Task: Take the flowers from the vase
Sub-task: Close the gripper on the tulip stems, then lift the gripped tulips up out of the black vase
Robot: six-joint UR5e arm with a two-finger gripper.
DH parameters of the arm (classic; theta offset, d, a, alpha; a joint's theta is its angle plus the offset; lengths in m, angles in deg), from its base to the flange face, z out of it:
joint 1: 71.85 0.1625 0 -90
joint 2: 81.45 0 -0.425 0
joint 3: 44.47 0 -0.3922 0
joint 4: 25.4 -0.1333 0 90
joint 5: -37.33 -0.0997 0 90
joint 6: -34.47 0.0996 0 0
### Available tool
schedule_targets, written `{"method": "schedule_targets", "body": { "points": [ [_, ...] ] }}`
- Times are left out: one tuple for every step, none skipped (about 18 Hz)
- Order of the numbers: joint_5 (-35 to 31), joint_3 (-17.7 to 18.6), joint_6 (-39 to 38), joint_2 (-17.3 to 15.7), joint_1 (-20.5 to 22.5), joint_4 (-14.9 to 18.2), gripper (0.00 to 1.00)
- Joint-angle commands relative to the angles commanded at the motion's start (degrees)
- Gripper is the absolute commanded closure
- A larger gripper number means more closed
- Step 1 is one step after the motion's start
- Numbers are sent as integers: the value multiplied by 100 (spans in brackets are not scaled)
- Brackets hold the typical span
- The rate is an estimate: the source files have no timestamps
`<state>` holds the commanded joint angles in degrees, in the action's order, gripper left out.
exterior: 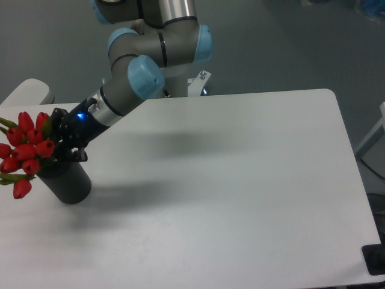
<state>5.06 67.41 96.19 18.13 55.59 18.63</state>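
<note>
flowers [25,152] leaning left from vase [67,183], gripper [59,144] apparently clamping stems

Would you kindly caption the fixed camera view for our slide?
UR5e gripper at red tulips in a black vase at the white table's left edge.

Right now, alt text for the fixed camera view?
A robot arm's gripper reaches into a bunch of red tulip flowers standing in a dark cylindrical vase at the left edge of a white table. Whether the fingers have closed on the stems is hidden.
</note>
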Motion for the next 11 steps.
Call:
{"method": "schedule_targets", "body": {
  "points": [
    [53, -9, -106, -18, 17, 0, 68],
    [79, -18, -168, -70, 26, 0, 69],
    [88, -44, -212, -140, 44, 0, 70],
    [89, -70, -299, -202, 53, 0, 70],
    [89, -79, -422, -272, 53, 0, 70],
    [97, -105, -519, -316, 62, 0, 70],
    [115, -149, -581, -343, 70, 0, 70],
    [184, -210, -642, -352, 70, 0, 70],
    [272, -272, -765, -369, 79, 0, 71],
    [334, -342, -879, -387, 97, 0, 72],
    [361, -421, -1002, -396, 105, 0, 72]
  ]
}}
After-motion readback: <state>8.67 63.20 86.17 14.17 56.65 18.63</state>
